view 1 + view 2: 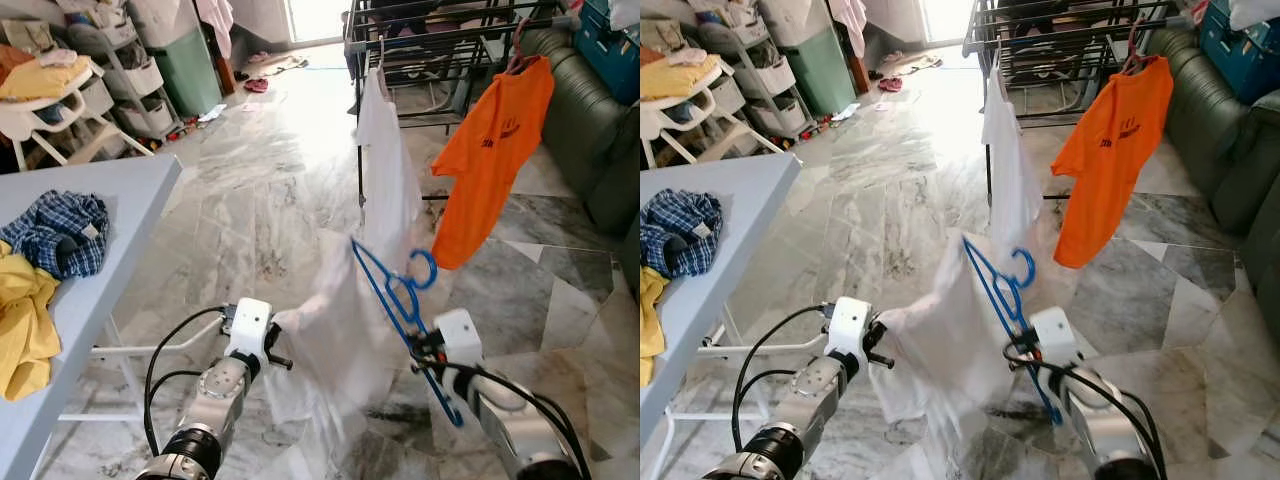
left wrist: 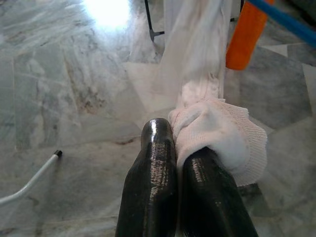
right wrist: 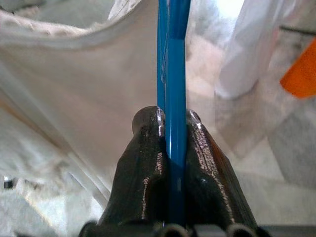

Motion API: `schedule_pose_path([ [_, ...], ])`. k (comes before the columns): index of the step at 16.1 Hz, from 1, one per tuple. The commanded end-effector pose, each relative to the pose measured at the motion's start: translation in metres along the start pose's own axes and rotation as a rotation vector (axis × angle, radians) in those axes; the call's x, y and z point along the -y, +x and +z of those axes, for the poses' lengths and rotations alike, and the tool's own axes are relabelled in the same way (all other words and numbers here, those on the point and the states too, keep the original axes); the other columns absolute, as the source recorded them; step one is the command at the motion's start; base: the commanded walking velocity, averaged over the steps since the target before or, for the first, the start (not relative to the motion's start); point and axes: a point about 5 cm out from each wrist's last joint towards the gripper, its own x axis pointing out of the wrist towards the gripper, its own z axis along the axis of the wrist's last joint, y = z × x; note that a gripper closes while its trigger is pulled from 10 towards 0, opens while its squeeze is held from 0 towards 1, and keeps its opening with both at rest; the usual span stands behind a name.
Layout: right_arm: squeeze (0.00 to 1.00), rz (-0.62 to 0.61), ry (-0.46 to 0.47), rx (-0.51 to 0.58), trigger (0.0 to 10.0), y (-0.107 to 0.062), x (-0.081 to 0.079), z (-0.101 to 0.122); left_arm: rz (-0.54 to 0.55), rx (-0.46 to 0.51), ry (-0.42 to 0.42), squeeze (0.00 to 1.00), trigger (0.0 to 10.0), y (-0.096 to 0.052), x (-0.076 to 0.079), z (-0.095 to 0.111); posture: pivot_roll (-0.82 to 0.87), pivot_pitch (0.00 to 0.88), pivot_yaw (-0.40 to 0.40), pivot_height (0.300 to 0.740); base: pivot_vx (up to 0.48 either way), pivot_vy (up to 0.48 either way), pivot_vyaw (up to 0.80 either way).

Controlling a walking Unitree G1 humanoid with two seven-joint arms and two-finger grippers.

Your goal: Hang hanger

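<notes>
- Two tools at lower centre: left tool (image 2: 180, 163) pinches the white shirt (image 1: 345, 320).
- Right tool (image 3: 170, 148) clamps the blue hanger (image 1: 400, 300), tilted beside the rack (image 1: 440, 40).

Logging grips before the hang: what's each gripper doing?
Left gripper: shut on the white garment.
Right gripper: shut on the blue hanger.
</notes>
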Motion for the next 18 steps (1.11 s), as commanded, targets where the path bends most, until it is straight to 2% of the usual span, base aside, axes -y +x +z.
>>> schedule_pose_path([
  [1, 0.0, 0.019, -0.01, 0.045, 10.0, 0.003, -0.001, 0.014, 0.036, 0.032, 0.003, 0.0, 10.0, -0.001, -0.012, 0.007, -0.15, 0.014, 0.134, 0.74, 0.0, 0.0, 0.0],
  [2, 0.0, 0.04, 0.009, 0.032, 10.0, 0.002, 0.003, 0.018, 0.079, 0.051, 0.041, 0.0, 10.0, 0.001, -0.021, 0.015, -0.15, 0.015, 0.13, 0.74, 0.0, 0.0, 0.0],
  [3, 0.0, 0.071, 0.001, -0.021, 10.0, 0.001, 0.004, 0.015, 0.101, 0.055, 0.032, 0.0, 10.0, 0.002, -0.025, 0.019, -0.15, 0.015, 0.128, 0.74, 0.0, 0.0, 0.0],
  [5, 0.0, 0.239, -0.176, -0.21, 10.0, -0.012, 0.0, -0.005, 0.122, 0.063, 0.035, 0.0, 10.0, 0.004, -0.03, 0.027, -0.16, 0.018, 0.125, 0.74, 0.0, 0.0, 0.0],
  [6, 0.0, 0.157, -0.313, -0.214, 10.0, -0.013, 0.016, -0.001, 0.133, 0.064, 0.063, 0.0, 10.0, 0.006, -0.031, 0.03, -0.16, 0.018, 0.124, 0.74, 0.0, 0.0, 0.0],
  [7, 0.0, 0.048, -0.295, -0.21, 10.0, -0.012, 0.031, 0.004, 0.137, 0.066, 0.069, 0.0, 10.0, 0.007, -0.03, 0.031, -0.17, 0.019, 0.125, 0.74, 0.0, 0.0, 0.0],
  [8, 0.0, 0.242, -0.459, -0.33, 10.0, -0.024, 0.023, -0.012, 0.138, 0.066, 0.068, 0.0, 10.0, 0.007, -0.029, 0.031, -0.17, 0.021, 0.128, 0.74, 0.0, 0.0, 0.0],
  [9, 0.0, 0.32, -0.513, -0.374, 10.0, -0.03, 0.019, -0.018, 0.138, 0.066, 0.07, 0.0, 10.0, 0.007, -0.029, 0.031, -0.17, 0.02, 0.128, 0.74, 0.0, 0.0, 0.0],
  [10, 0.0, 0.257, -0.415, -0.287, 10.0, -0.025, 0.021, -0.005, 0.134, 0.068, 0.081, 0.0, 10.0, 0.008, -0.027, 0.031, -0.18, 0.024, 0.127, 0.74, 0.0, 0.0, 0.0],
  [11, 0.0, 0.034, -0.109, -0.077, 10.0, -0.012, 0.035, 0.023, 0.129, 0.071, 0.092, 0.0, 10.0, 0.008, -0.025, 0.031, -0.18, 0.024, 0.128, 0.74, 0.0, 0.0, 0.0],
  [12, 0.0, -0.123, 0.091, -0.052, 10.0, -0.01, 0.051, 0.022, 0.13, 0.07, 0.099, 0.0, 10.0, 0.008, -0.024, 0.03, -0.17, 0.024, 0.129, 0.74, 0.0, 0.0, 0.0],
  [13, 0.0, -0.001, -0.004, -0.15, 10.0, -0.016, 0.041, 0.007, 0.133, 0.071, 0.105, 0.0, 10.0, 0.008, -0.024, 0.03, -0.17, 0.025, 0.133, 0.74, 0.0, 0.0, 0.0],
  [14, 0.0, 0.302, -0.123, -0.214, 10.0, -0.03, 0.012, -0.006, 0.139, 0.075, 0.114, 0.0, 10.0, 0.009, -0.025, 0.032, -0.17, 0.027, 0.135, 0.74, 0.0, 0.0, 0.0],
  [15, 0.0, 0.272, -0.124, -0.195, 10.0, -0.03, 0.014, -0.004, 0.14, 0.078, 0.119, 0.0, 10.0, 0.009, -0.026, 0.033, -0.17, 0.029, 0.136, 0.74, 0.0, 0.0, 0.0],
  [16, 0.0, 0.194, -0.073, -0.191, 10.0, -0.026, 0.023, -0.003, 0.144, 0.077, 0.121, 0.0, 10.0, 0.009, -0.028, 0.034, -0.17, 0.029, 0.137, 0.74, 0.0, 0.0, 0.0],
  [17, 0.0, 0.192, -0.041, -0.196, 10.0, -0.025, 0.024, -0.003, 0.149, 0.08, 0.124, 0.0, 10.0, 0.009, -0.029, 0.035, -0.17, 0.03, 0.141, 0.74, 0.0, 0.0, 0.0],
  [18, 0.0, 0.224, -0.058, -0.205, 10.0, -0.027, 0.022, -0.004, 0.151, 0.085, 0.127, 0.0, 10.0, 0.009, -0.029, 0.036, -0.17, 0.03, 0.142, 0.74, 0.0, 0.0, 0.0],
])
